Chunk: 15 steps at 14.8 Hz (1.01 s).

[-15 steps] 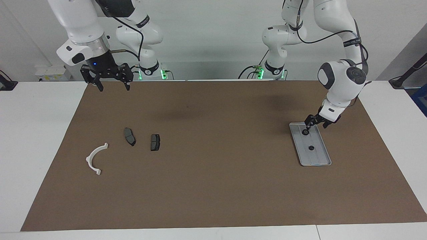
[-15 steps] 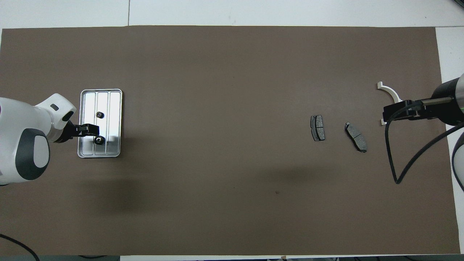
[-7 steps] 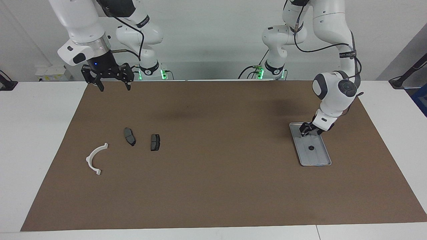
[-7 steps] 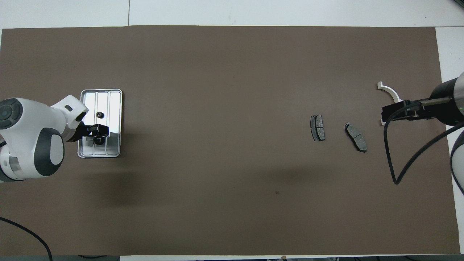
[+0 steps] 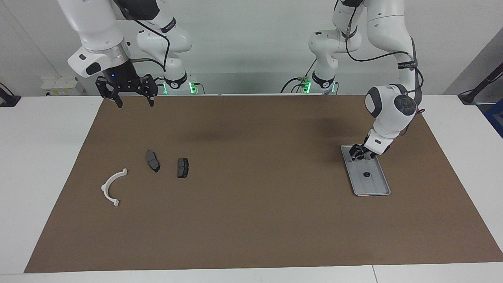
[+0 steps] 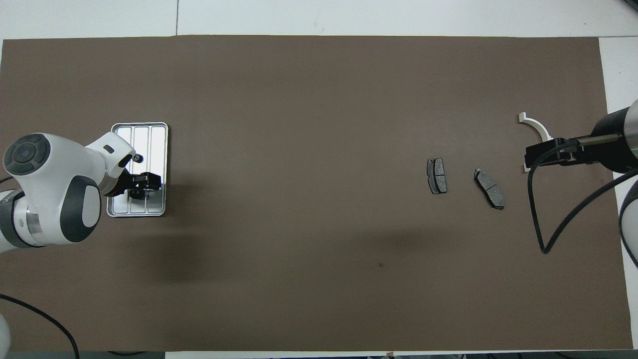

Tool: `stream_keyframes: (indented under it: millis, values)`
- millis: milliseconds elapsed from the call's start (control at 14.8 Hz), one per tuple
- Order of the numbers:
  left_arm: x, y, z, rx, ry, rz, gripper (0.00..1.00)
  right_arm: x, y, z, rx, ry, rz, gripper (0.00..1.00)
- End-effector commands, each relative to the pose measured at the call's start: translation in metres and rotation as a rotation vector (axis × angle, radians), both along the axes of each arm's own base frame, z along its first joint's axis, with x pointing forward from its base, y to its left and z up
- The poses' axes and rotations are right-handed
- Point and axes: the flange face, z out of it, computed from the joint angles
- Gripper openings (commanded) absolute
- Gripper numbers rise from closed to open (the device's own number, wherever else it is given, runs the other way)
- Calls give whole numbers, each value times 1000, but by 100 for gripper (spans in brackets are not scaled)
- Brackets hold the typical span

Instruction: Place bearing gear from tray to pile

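Observation:
The silver tray [image 5: 378,184] lies on the brown mat at the left arm's end, and it also shows in the overhead view [image 6: 155,142]. One small dark bearing gear [image 5: 366,174] sits in the tray's middle [image 6: 138,158]. My left gripper [image 5: 358,154] is down in the tray's end nearer the robots [image 6: 136,187], where a second gear lay; the gripper hides that gear. The pile is a white bracket [image 5: 112,187] and two dark pads [image 5: 153,161] [image 5: 182,168]. My right gripper [image 5: 133,103] waits open in the air over the mat's edge.
The brown mat [image 5: 251,220] covers most of the white table. In the overhead view the right gripper [image 6: 529,155] overlaps one end of the white bracket [image 6: 536,124], and the pads [image 6: 437,176] [image 6: 490,188] lie beside it. A black cable [image 6: 543,219] hangs from the right arm.
The left arm has turned and brought its gripper lower into the tray, over the gear at the end nearer the robots. That gear is now covered. The right arm barely moved.

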Motion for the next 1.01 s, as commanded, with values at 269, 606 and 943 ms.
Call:
stream_keyframes:
  millis: [269,606,943]
  values:
    - [-14,7,-2,-7,37,22,94,-3,-6,4,20,-10,9,100]
    - [-17,7,-2,-6,39,34,44,-5,-2,6,18,-19,21,100]
    - [-8,8,5,-5,24,57,0,-3,25,-38,23,-56,50,100]
